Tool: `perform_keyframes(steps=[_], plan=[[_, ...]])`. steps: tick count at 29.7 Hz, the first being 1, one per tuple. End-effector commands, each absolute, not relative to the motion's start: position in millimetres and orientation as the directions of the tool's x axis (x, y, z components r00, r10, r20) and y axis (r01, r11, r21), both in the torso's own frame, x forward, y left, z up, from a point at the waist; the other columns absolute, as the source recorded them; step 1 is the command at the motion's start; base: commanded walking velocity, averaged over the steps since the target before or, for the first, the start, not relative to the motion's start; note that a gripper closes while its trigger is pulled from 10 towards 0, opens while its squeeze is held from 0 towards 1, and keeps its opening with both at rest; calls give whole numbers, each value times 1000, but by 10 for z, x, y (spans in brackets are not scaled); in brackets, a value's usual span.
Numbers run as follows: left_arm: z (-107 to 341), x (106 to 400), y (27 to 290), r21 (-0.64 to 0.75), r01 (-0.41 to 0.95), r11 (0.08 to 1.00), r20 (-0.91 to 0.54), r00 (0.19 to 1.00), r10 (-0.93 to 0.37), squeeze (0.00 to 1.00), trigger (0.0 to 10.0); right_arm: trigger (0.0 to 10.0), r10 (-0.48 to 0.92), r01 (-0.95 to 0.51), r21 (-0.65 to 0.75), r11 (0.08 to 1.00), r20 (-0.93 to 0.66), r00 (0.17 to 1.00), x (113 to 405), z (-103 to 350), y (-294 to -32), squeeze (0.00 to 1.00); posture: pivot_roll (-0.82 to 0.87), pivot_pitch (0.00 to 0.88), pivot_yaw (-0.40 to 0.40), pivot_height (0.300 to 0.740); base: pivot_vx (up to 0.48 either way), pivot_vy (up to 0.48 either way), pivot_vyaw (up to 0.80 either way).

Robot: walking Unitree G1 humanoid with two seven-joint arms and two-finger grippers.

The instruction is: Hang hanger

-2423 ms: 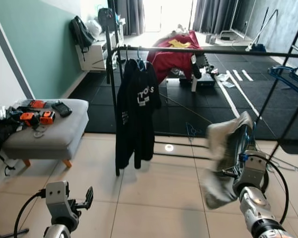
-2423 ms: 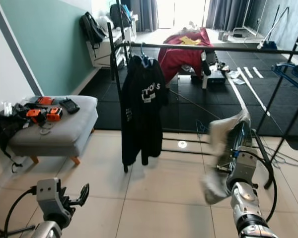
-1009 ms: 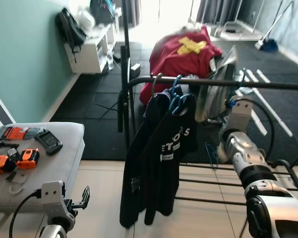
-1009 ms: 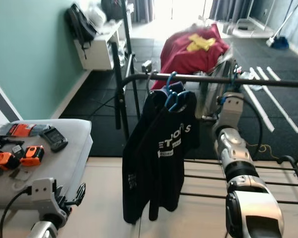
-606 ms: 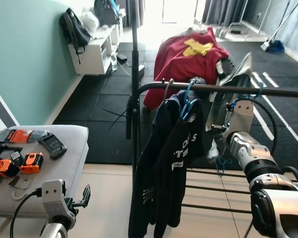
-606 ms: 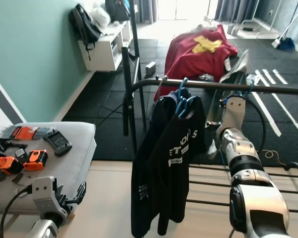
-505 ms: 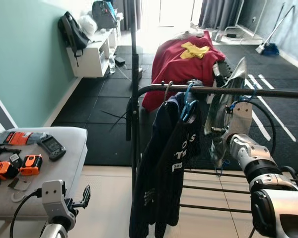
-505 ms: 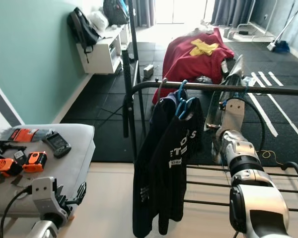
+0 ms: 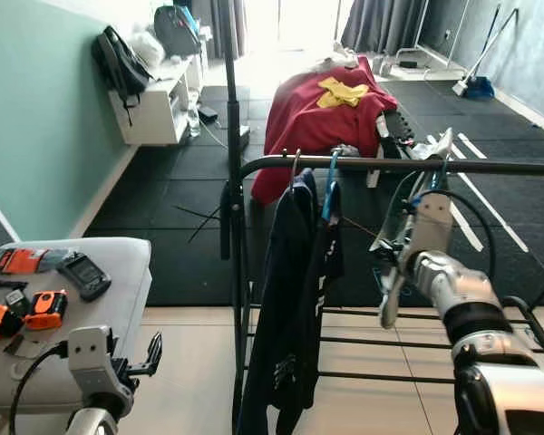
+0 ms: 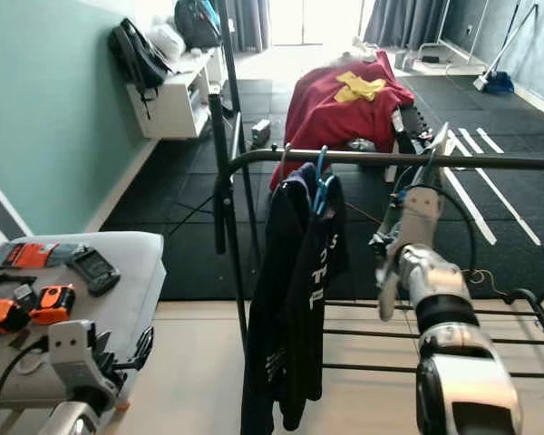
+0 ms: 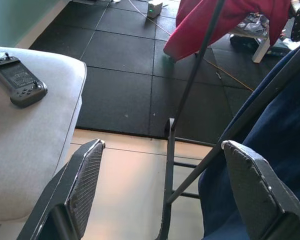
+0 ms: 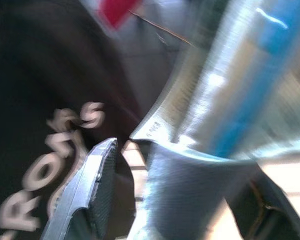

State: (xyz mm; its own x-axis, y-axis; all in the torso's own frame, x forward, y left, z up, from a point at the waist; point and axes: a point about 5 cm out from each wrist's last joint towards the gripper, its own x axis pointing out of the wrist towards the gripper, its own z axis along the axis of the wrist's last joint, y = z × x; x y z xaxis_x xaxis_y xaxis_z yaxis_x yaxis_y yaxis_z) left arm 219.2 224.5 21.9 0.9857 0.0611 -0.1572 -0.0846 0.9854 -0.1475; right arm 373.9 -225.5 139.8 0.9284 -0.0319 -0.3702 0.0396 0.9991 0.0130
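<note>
A black clothes rail [image 9: 508, 167] crosses in front of me, with dark garments [image 9: 295, 299] on hangers near its left end. My right gripper [image 9: 424, 186] reaches up just under the rail, to the right of them. A grey garment [image 9: 387, 294] on a blue hanger [image 12: 260, 75] dangles beside that arm, and the hanger's top reaches the rail. In the blurred right wrist view the fingers [image 12: 95, 190] stand wide apart, open, with the grey garment [image 12: 205, 100] between them. My left gripper [image 9: 154, 349] hangs low and open, holding nothing.
A grey ottoman [image 9: 118, 272] with orange tools and a controller stands at my left. The rack's lower bars [image 9: 390, 344] run across near the floor ahead. A red cloth heap [image 9: 326, 109] lies behind the rack. A backpack [image 9: 118, 59] sits on a white shelf by the teal wall.
The view has shifted slightly as I moved. The grey garment has swung from hanging broad beside the rail to hanging narrow next to my right arm. The left gripper is unchanged.
</note>
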Motion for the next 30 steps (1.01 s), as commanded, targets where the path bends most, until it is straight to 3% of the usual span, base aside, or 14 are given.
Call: perform_keyframes(steps=[1,8,9,10,11,17,18,23,30], plan=[[168,2123,2293,-143,-99,985,-194,978,70,0,10000,10000,105,-112,-2,994,-316,943,3729,1453,-2062,1000,-69,40,6,740,0,0,0],[98,2042,2284,-165,-108,980,-223,972,70,0,10000,10000,177,-186,-15,982,-242,954,3637,1558,-1981,1000,-79,38,6,740,0,0,0],[99,2031,2276,-175,-107,979,-225,972,66,0,10000,10000,162,-175,-36,984,-232,959,3605,1569,-1970,600,-80,35,5,740,0,0,0],[101,2025,2270,-181,-106,978,-225,972,63,0,10000,10000,152,-167,-49,985,-227,962,3583,1574,-1960,600,-80,35,5,740,0,0,0],[108,2020,2264,-186,-105,977,-228,972,61,0,10000,10000,139,-157,-61,986,-232,963,3547,1563,-1947,86,-81,37,5,740,0,0,0],[120,2014,2260,-191,-105,976,-232,971,59,0,10000,10000,131,-153,-77,985,-238,962,3488,1549,-1935,86,-81,38,5,740,0,0,0],[118,2008,2254,-194,-101,976,-236,970,53,0,10000,10000,91,-117,-87,989,-261,961,3461,1503,-1973,0,-86,43,8,740,0,0,0],[113,1984,2183,-198,-32,980,-249,968,-19,0,10000,10000,-65,21,-140,990,-319,946,3379,1404,-2219,0,-89,47,9,740,0,0,0],[123,1972,2142,-196,11,981,-251,966,-61,0,10000,10000,-116,78,-139,987,-287,951,3344,1425,-2389,0,-92,49,8,740,-290,0,0]])
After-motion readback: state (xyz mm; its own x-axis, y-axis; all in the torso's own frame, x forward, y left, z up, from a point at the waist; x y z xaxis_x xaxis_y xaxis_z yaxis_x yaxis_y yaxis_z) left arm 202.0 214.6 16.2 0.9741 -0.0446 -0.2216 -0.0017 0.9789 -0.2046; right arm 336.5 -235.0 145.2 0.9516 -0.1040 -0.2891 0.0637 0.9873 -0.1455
